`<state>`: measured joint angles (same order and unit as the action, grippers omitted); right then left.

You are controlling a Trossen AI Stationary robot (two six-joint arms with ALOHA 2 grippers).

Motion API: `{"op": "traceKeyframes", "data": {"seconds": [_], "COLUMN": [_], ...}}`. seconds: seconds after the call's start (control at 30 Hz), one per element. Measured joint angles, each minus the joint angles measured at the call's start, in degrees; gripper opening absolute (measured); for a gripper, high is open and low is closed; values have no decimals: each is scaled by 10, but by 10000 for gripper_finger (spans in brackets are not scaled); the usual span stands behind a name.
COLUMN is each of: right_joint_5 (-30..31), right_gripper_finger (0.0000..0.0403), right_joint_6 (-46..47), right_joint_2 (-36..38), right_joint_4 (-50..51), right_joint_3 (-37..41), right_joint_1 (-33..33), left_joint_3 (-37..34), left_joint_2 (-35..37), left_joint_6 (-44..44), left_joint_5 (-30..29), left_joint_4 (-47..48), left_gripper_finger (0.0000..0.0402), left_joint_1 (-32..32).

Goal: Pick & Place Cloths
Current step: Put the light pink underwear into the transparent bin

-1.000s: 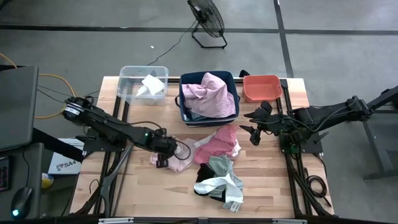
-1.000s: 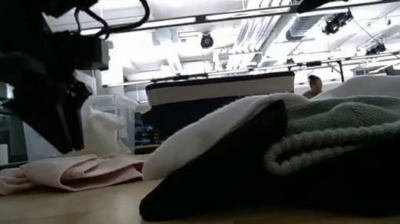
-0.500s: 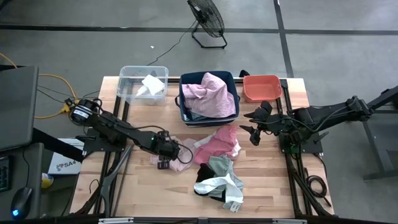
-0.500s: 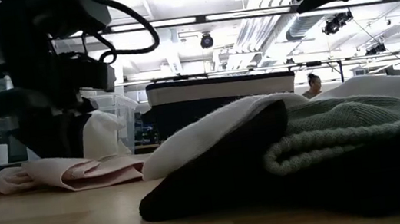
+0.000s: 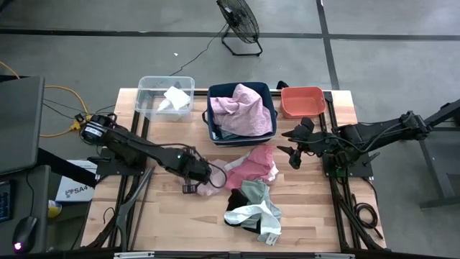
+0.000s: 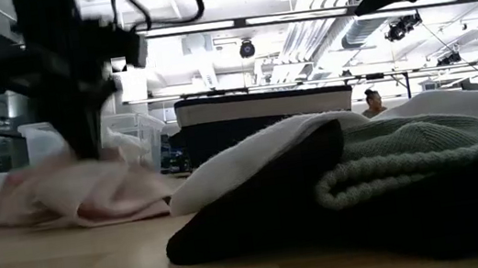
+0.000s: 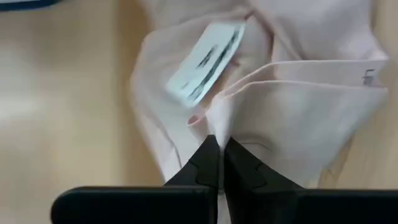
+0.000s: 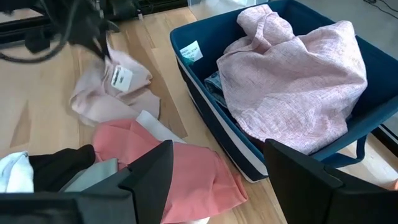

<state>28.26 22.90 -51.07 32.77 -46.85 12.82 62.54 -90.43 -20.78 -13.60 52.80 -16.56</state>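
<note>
On a wood table [image 5: 165, 216], the left gripper [image 7: 221, 144] pinches a light pink cloth [image 7: 298, 106] beside the navy bin [image 5: 213, 129]. The right gripper [image 5: 286, 141] hovers, jaws apart. A fan [image 5: 239, 20] stands on grey floor.

A light pink cloth [image 5: 213, 183] lies crumpled at about nine o'clock of the table's middle, a white label [image 7: 205, 62] showing on its folds and one fold pinched up. Just beside it toward three o'clock sprawls a hot pink cloth [image 5: 253, 164], and at six o'clock from that a heap of black, grey-green and white cloths [image 5: 251, 208] lies bunched together. At twelve o'clock a pale pink woven cloth [image 5: 243, 108] is mounded high, with a small white cloth [image 5: 174, 98] toward ten o'clock.
</note>
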Motion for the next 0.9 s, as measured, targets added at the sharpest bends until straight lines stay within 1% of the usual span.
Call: {"op": "traceKeyframes", "data": {"seconds": [0.07,0.2,0.33,0.37,0.47,0.57,0.6,0.67,0.73,0.8,0.9], "right_joint_5": [0,0,1,1,1,1,1,1,1,1,1], "right_gripper_finger": [242,242,242,242,242,242,242,242,242,242,242], "right_joint_6": [1,0,-2,-2,-5,-5,-5,-6,-6,-6,-7], "right_joint_2": [0,0,0,0,0,0,0,0,0,0,0], "right_joint_4": [0,0,0,0,0,0,-1,-1,-1,-1,-1], "right_joint_3": [0,0,0,0,0,0,0,0,0,0,0], "right_joint_1": [0,0,0,0,0,0,0,0,0,0,0], "left_joint_3": [59,179,289,311,354,393,398,406,412,414,414], "left_joint_2": [1,2,3,3,20,31,35,36,38,39,37], "left_joint_6": [0,-6,-28,-33,-4,-5,-5,-11,-23,-44,-82], "left_joint_5": [-22,-87,-154,-173,-225,-305,-334,-375,-417,-443,-468], "left_joint_4": [80,238,368,381,366,372,373,373,372,373,372], "left_gripper_finger": [2,1,1,1,1,1,0,0,0,0,0], "left_joint_1": [0,0,0,0,1,5,8,11,27,43,87]}}
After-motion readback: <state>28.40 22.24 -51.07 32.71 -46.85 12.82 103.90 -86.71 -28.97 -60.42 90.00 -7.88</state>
